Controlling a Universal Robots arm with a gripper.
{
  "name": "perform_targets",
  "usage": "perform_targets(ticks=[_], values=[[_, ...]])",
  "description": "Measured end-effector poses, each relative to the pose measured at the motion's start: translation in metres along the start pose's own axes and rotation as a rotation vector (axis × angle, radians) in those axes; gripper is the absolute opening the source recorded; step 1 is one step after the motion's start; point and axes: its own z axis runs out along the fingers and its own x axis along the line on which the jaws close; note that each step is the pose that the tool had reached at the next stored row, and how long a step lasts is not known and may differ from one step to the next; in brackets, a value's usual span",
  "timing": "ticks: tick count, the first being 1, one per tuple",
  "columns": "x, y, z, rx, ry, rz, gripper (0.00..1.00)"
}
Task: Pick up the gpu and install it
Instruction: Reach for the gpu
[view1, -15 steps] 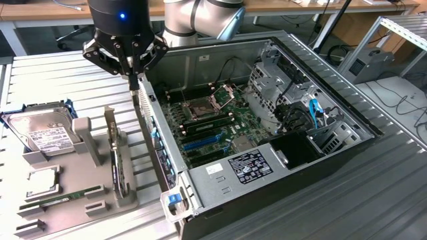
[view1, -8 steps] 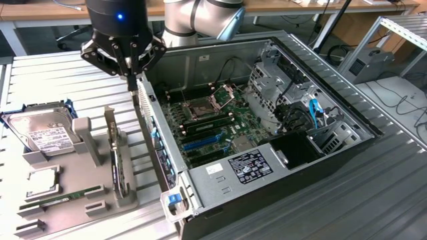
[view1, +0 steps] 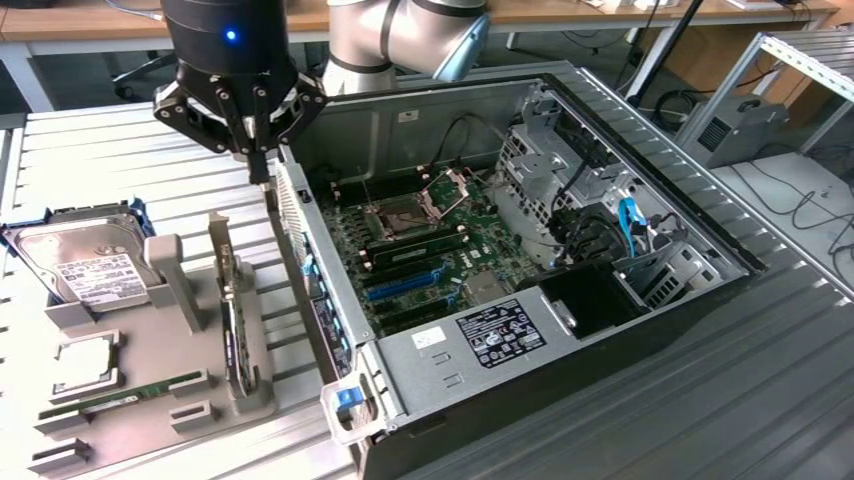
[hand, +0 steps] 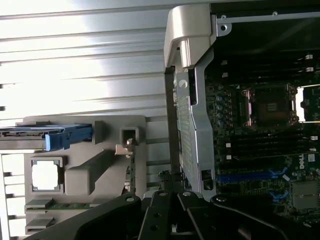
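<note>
On the ribbed metal worktop (view1: 107, 160), a moulded matte grey holder (view1: 174, 400) keeps the gpu (view1: 230, 320) standing on edge in a slot: a thin flat dark card with a silvery bracket at its far end. To the exterior view's right lies the open, boxy sheet-metal computer case (view1: 387, 125). Beyond the gpu and apart from it, the glossy black gripper (view1: 258, 175) hangs by the case's rear edge, slim fingers (view1: 256, 160) pressed together, empty.

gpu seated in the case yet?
No, the gpu stands on edge in the gray holder on the table, outside the open computer case.
</note>
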Motion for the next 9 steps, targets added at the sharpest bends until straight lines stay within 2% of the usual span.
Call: perform_targets(ticks=[9], values=[[0.0072, -0.0006, 0.0007, 0.0002, 0.0000, 0.000, 0.11]])
